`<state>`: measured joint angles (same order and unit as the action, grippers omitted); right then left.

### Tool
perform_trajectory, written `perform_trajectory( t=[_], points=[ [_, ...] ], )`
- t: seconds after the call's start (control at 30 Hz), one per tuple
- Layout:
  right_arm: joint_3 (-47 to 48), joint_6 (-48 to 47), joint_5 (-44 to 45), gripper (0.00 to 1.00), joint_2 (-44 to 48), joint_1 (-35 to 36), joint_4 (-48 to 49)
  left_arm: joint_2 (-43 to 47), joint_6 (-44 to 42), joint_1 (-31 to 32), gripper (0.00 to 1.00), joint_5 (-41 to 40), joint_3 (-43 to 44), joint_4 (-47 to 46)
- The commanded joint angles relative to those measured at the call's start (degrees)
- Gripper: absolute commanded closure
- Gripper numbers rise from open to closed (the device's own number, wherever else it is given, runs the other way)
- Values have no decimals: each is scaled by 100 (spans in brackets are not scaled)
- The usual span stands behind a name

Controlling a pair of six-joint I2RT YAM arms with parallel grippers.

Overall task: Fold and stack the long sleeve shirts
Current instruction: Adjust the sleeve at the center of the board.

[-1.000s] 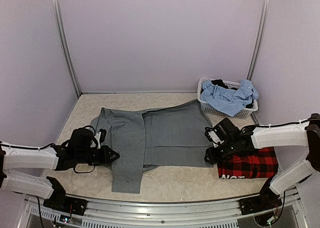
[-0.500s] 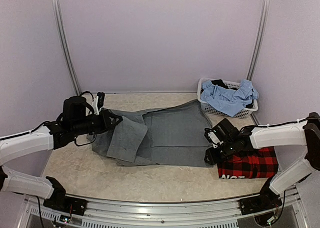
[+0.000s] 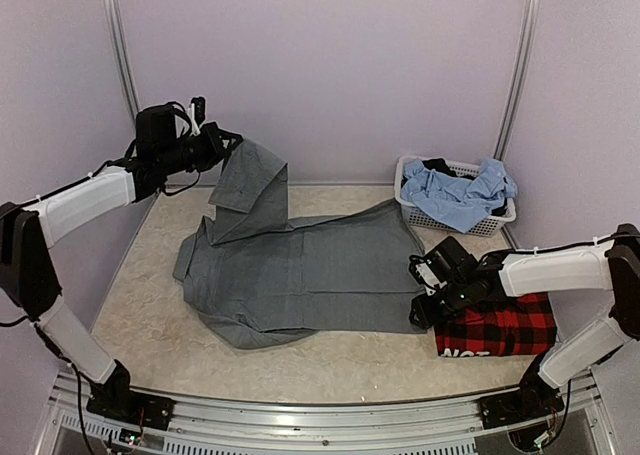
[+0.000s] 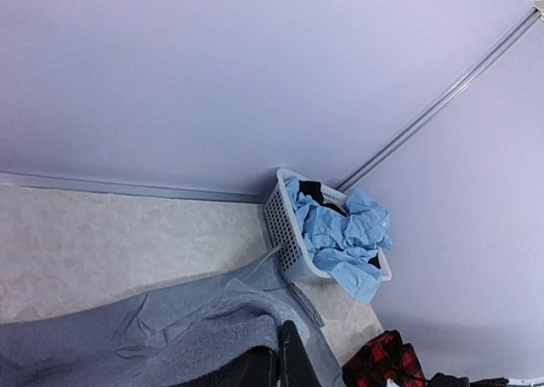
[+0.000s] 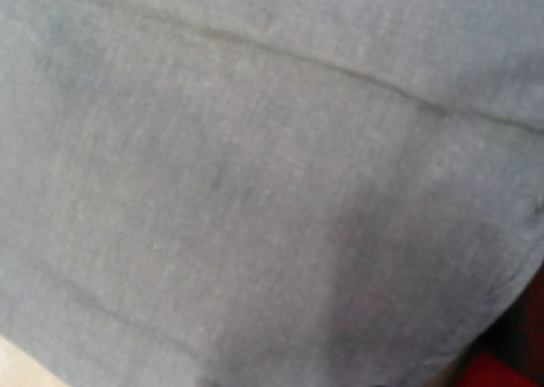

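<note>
Top external: left hand [image 3: 230, 143], clamped on the plain grey button-up shirt [image 3: 330, 270], has hoisted its sleeve toward the back, reopening the fold.

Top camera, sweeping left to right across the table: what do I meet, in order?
In order: left tool, raised and shut on the grey shirt → grey shirt → right tool at its right edge → plaid shirt. The laundry basket overlaps the last two, so it is left out.

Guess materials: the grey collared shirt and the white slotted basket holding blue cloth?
Grey collared shirt: soft matte woven fabric, likely cotton; it drapes, creases, shows fine weave up close. White slotted basket: probably moulded plastic, slight sheen; rigid perforated walls.
</note>
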<state>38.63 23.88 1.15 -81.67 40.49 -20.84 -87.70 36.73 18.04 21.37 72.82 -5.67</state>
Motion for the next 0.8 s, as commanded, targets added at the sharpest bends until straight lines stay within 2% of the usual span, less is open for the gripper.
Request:
perform_trajectory(
  t=[0.0,0.2,0.4,0.53,0.7,0.77],
  points=[
    [57,-5,134,55,-6,64,62,-1066,-179,-212,100,449,1155,-69],
    [61,7,170,55,60,58,-11,-2270,-275,-400,100,478,2979,242],
    [53,42,186,55,46,60,-6,-2828,-270,-517,100,681,3910,306],
    [119,38,197,55,-60,64,-15,-2902,-364,-598,100,813,3953,337],
    [188,17,187,55,-147,62,1,-2742,-331,-724,100,1126,3119,-202],
    [241,3,177,55,-215,60,-11,-2715,-347,-776,100,1254,3087,-288]
  ],
)
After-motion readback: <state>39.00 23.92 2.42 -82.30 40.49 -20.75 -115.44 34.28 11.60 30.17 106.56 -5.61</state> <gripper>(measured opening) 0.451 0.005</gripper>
